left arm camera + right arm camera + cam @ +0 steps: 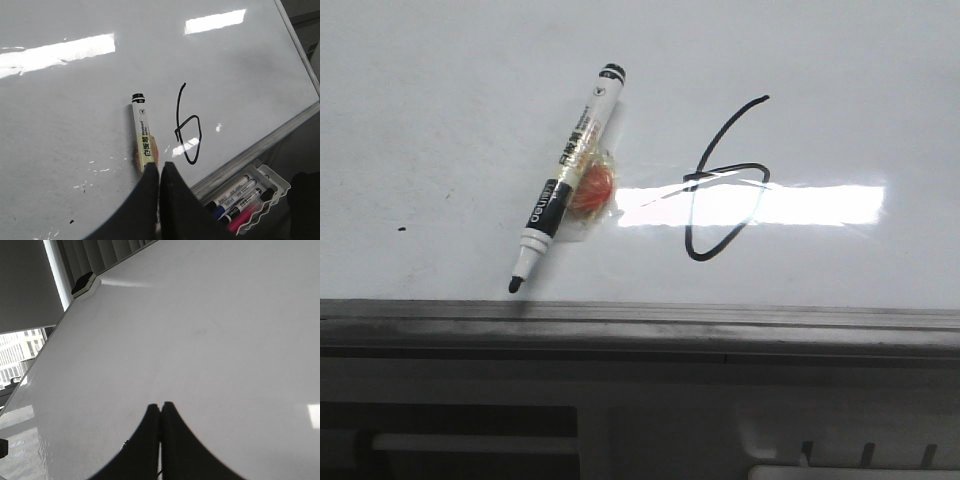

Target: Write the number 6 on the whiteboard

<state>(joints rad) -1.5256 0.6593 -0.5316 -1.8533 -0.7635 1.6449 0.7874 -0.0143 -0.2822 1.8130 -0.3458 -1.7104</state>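
Glossy whiteboard (450, 120) with the number 6 (725, 180) already drawn and the marker (565, 180) lying loose beside it.

The board's grey edge rail (640, 325) runs along the near side, and a bright light reflection crosses the digit's loop. The uncapped marker rests flat on the board, tip toward the rail, with a small orange lump (592, 188) taped to its barrel; nothing holds it. The left claw (160, 170) hangs above the marker with its fingers pressed together and empty; the right claw (160, 412) is likewise closed on nothing over bare board. Judging by this, the writing step looks finished; what remains is probably only drawing both arms clear without smearing the ink.
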